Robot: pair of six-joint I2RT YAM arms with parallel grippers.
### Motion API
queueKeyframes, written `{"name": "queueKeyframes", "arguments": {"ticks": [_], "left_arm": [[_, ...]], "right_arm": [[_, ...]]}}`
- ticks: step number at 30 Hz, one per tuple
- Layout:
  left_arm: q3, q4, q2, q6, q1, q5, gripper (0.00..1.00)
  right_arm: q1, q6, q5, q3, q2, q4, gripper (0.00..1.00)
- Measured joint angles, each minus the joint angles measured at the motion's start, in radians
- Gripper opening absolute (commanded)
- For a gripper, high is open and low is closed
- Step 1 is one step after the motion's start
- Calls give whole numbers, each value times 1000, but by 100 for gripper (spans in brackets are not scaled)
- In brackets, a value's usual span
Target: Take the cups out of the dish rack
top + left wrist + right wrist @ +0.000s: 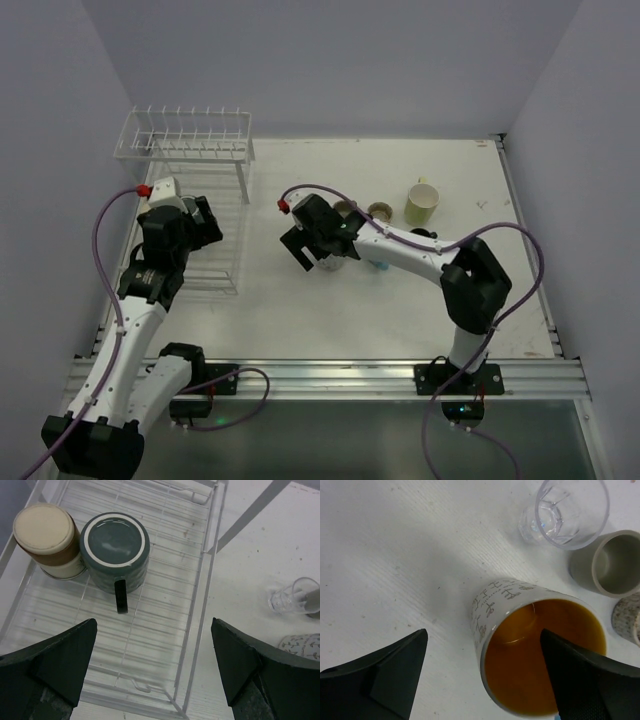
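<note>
The dish rack stands at the table's left, with its raised peg shelf behind. In the left wrist view two cups stand upside down on the rack's grid tray: a tan and cream cup and a dark grey mug with a black handle. My left gripper is open and empty above the tray's near end; it also shows in the top view. My right gripper is open, with the orange-inside white cup upright on the table between its fingers. One finger overlaps the cup's mouth.
A clear glass, a grey cup and a speckled cup stand close behind the white cup. A pale yellow-green mug stands further right. The clear glass lies right of the rack.
</note>
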Motion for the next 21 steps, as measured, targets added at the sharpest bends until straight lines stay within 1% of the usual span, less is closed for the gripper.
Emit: {"name": "queueKeyframes", "arguments": {"ticks": [3, 6, 10, 13, 17, 21], "left_arm": [[33, 2, 53, -22, 1, -51, 100], [55, 15, 119, -43, 23, -72, 100], [82, 25, 227, -82, 84, -86, 100], [93, 45, 297, -106, 104, -105, 100], [114, 76, 386, -114, 106, -112, 100], [151, 88, 465, -113, 109, -121, 100]], "right_arm": [[4, 3, -9, -11, -66, 14, 99], [5, 17, -45, -42, -173, 50, 99], [10, 57, -115, -135, -356, 118, 99], [18, 85, -172, -221, -476, 183, 99], [25, 103, -218, -312, -546, 241, 99], [26, 108, -239, -358, -552, 254, 99]]}}
